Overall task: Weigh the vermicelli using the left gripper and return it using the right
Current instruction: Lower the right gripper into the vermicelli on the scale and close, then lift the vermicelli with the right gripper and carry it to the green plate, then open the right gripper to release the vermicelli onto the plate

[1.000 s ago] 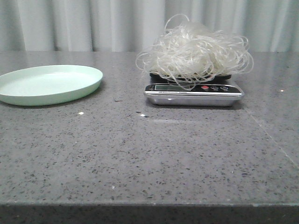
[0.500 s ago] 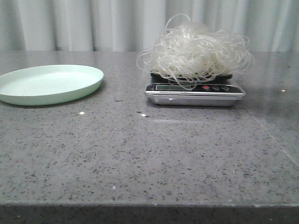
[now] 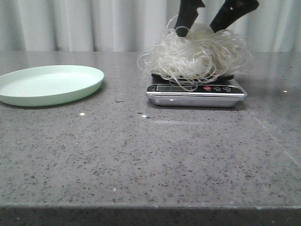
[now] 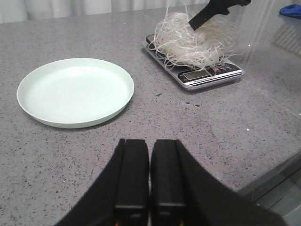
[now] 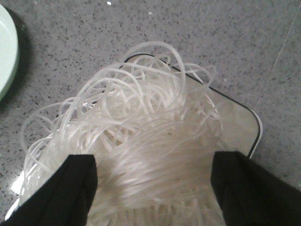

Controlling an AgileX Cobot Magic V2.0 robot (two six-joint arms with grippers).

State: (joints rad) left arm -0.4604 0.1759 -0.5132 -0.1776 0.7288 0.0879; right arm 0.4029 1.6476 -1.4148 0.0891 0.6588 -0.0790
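The vermicelli, a fluffy whitish tangle, lies piled on the small silver scale at the back middle of the table. My right gripper hangs open over the pile from above. Its two black fingertips stand wide apart on either side of the vermicelli's top, sunk among the upper strands. My left gripper is shut and empty, low over the near table, short of the pale green plate. The front view shows nothing of the left gripper. The plate lies empty at the left.
The scale's display and buttons face the front. A grey speckled counter carries everything, with a curtain behind. The counter's edge drops off at the right in the left wrist view.
My right gripper has come down into the front view from above, onto the top of the vermicelli. The pile, scale and plate have stayed in place.
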